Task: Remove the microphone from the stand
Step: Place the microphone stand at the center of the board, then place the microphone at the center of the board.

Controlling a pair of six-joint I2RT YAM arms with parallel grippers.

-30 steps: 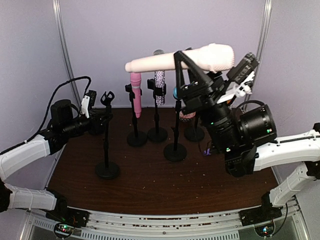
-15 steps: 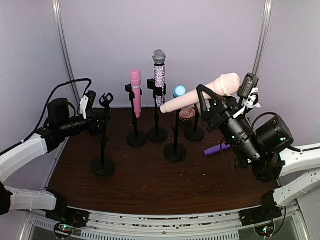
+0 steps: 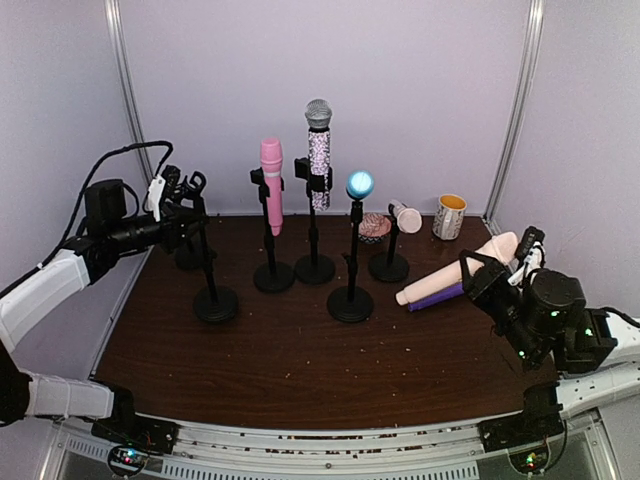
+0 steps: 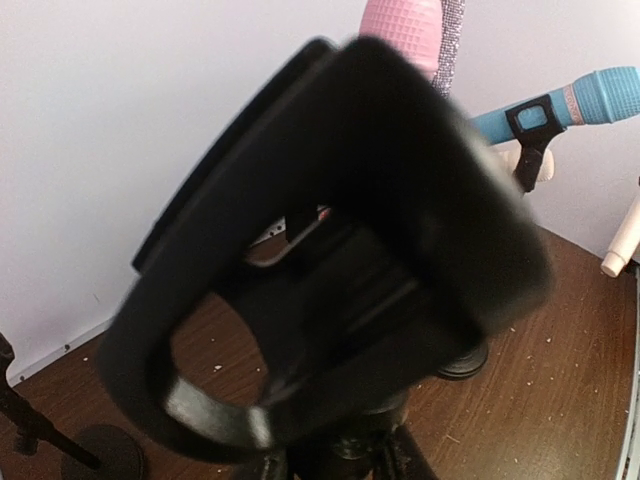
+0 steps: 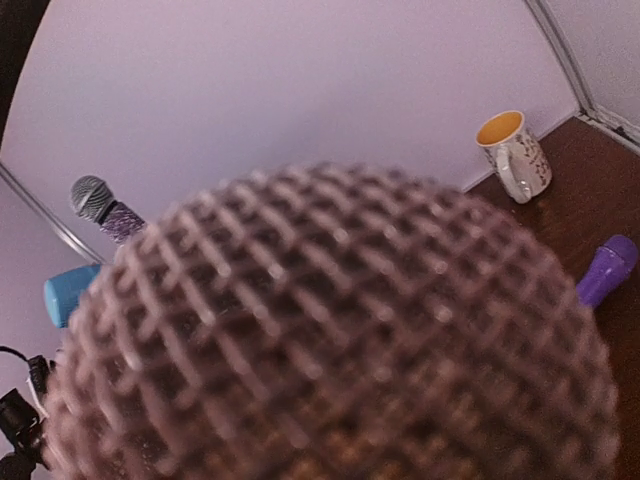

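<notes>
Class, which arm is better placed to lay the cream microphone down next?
Right: the right fingers hold the cream microphone low over the table; the left fingers grip an empty stand.

White shells and fat black cylindrical joints on the left arm (image 3: 45, 290), with a black cable (image 3: 120, 158) arching above it and a white bracket (image 3: 157, 195) at the wrist. The right arm (image 3: 555, 300) matches, and small green lights (image 3: 553, 314) dot its black housing. Both the left gripper (image 3: 192, 205) and right gripper (image 3: 478, 272) are matte black.
</notes>
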